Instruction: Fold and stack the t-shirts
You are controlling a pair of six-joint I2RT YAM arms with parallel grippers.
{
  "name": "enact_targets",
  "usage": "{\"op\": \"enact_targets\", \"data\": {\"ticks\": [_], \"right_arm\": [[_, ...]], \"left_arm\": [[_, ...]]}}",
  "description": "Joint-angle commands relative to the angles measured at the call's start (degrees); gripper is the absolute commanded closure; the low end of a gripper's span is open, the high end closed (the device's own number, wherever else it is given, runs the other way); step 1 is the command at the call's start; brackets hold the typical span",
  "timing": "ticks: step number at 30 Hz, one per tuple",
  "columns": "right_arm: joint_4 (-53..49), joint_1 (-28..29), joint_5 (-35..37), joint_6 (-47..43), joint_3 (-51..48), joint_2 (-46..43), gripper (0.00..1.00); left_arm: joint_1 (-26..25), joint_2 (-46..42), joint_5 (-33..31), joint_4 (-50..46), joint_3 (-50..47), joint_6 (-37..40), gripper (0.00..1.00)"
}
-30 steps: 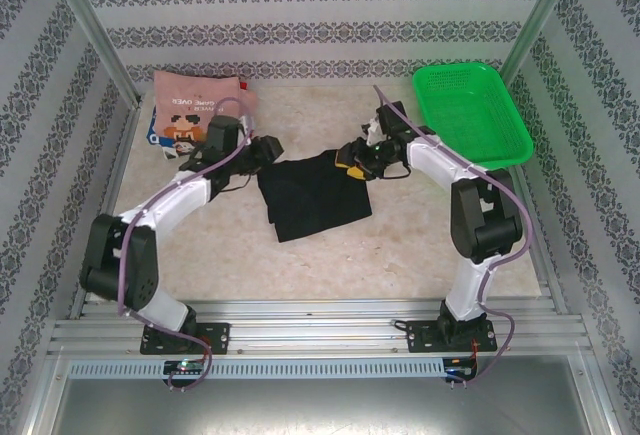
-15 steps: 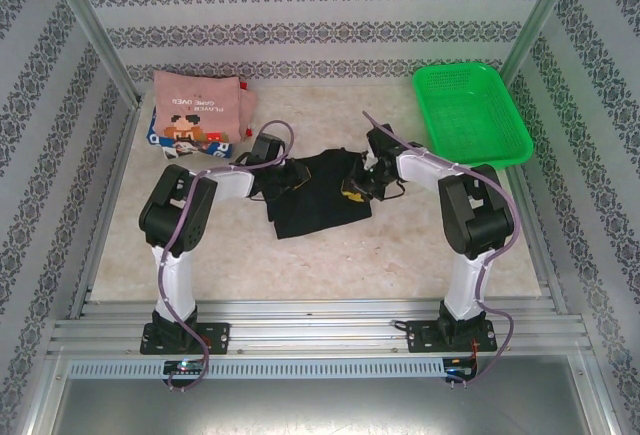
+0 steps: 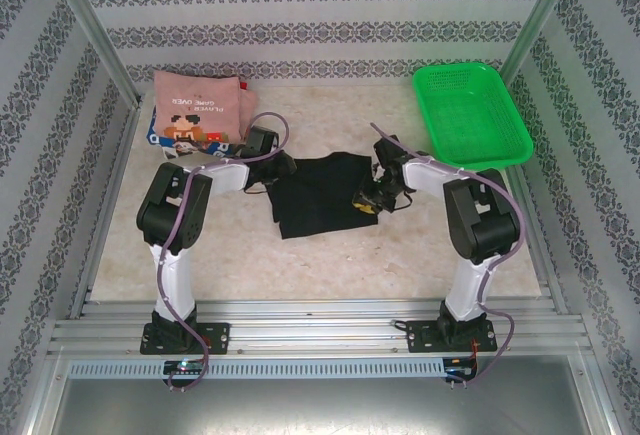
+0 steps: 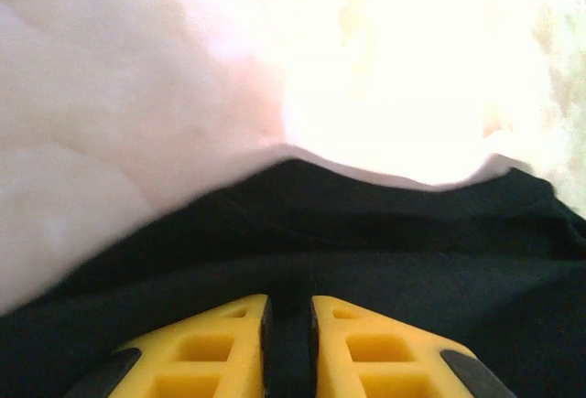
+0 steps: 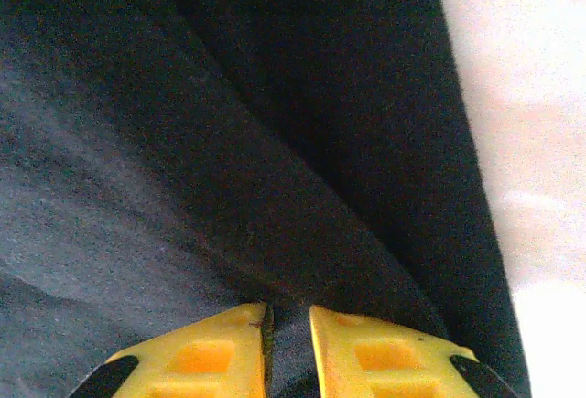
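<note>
Left gripper point(image 4: 288, 316) and right gripper point(image 5: 288, 320) each pinch the black t-shirt point(image 3: 318, 195); lettering on the pink t-shirt point(image 3: 198, 95) is legible.

- A beige, marble-patterned counter point(image 3: 300, 265) is lying across the middle of the top view, evenly lit from above.
- White wallpaper with grey ornamental bands is running in horizontal stripes along the back wall point(image 3: 320, 30), and it is also covering the left wall point(image 3: 40, 175) and the right wall point(image 3: 605, 175).
- Two aluminium posts are rising at the counter's far corners, the left post point(image 3: 92, 33) and the right post point(image 3: 538, 17).
- Aluminium rails point(image 3: 320, 330) are running along the counter's near edge, with a white slotted strip point(image 3: 320, 367) lying just below them.
- A dull grey metal sheet point(image 3: 320, 405) is stretching beneath that strip, catching soft light.
- In the left wrist view a patch of glare point(image 4: 394, 78) is bleaching the counter almost white.
</note>
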Motion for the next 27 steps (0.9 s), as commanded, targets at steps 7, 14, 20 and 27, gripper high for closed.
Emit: {"op": "enact_targets", "data": {"ticks": [7, 14, 20, 27], "right_arm": [[-4.9, 1.0, 3.6, 0.5, 0.3, -8.7, 0.59], [-3.5, 0.5, -4.4, -0.4, 10.3, -10.6, 0.56], [0.3, -0.5, -9.3, 1.5, 17.4, 0.6, 0.76], [10.3, -4.2, -11.3, 4.5, 17.4, 9.0, 0.82]], "left_arm": [[-0.5, -10.1, 3.6, 2.9, 1.5, -0.1, 0.75], [-4.0, -19.1, 6.8, -0.5, -3.5, -2.1, 0.72], [-6.9, -26.8, 6.8, 2.8, -14.3, -4.6, 0.69], [-7.4, -32.6, 7.3, 4.2, -22.4, -4.8, 0.68]]}}
